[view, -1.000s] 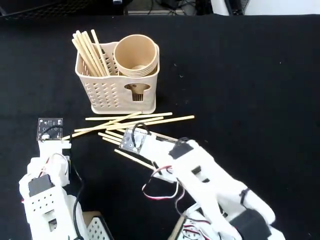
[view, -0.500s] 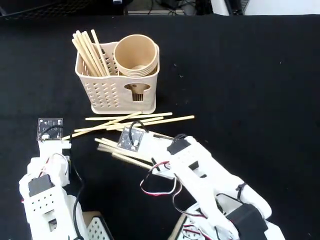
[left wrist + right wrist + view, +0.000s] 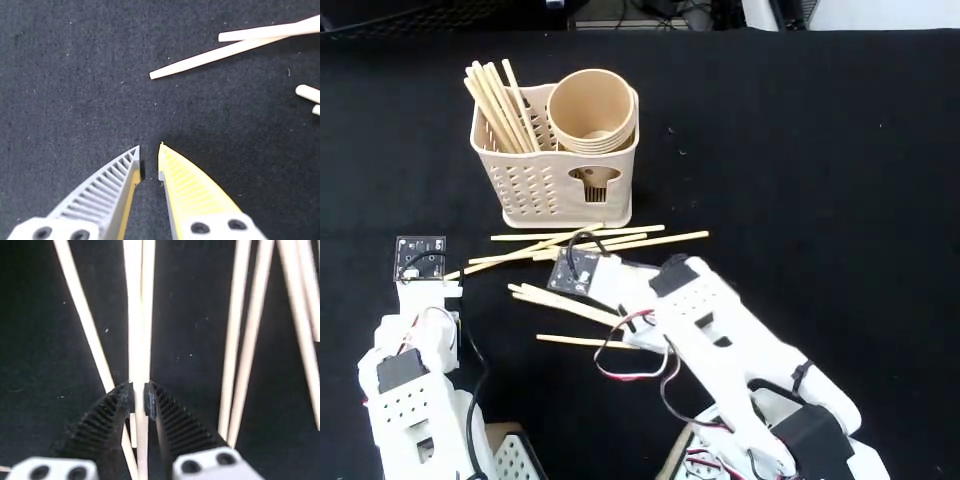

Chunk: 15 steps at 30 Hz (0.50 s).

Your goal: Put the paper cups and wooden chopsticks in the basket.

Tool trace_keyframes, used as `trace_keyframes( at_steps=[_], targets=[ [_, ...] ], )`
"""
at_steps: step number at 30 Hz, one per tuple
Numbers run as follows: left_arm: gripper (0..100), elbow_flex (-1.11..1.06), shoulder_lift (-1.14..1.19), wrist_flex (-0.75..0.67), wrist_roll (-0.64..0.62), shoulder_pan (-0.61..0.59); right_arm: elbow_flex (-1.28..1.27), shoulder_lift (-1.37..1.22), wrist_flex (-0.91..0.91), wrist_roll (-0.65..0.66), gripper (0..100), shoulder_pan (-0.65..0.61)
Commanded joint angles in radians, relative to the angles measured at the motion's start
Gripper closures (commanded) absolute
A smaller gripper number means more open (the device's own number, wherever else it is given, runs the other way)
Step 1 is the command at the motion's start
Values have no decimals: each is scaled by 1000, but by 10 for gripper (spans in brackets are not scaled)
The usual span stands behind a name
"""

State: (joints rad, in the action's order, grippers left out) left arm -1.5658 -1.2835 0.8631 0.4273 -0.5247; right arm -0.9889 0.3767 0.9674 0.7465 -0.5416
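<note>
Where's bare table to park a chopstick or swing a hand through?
Free, in the high view: the wide table stretch right of the basket, and the strip left of it. Crowded: between the basket front and the right hand, where loose chopsticks lie crossed.

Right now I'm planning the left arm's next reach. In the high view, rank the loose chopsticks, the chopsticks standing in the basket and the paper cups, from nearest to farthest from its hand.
1. Loose chopsticks: nearest, their ends lying just ahead of the left hand.
2. Standing chopsticks: in the basket, left compartment.
3. Paper cups: right compartment, farthest.
</note>
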Motion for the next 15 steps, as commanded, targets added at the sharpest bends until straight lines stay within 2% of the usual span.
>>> trace_keyframes(
  at_steps=[1,12,15],
  targets=[
    [917,2,3,-20,2,5,62,4,11,-3,986,9],
    [917,2,3,-21,2,5,-47,147,18,-3,982,5],
    [917,2,3,-21,2,5,-104,185,25,0,929,3]
  ],
)
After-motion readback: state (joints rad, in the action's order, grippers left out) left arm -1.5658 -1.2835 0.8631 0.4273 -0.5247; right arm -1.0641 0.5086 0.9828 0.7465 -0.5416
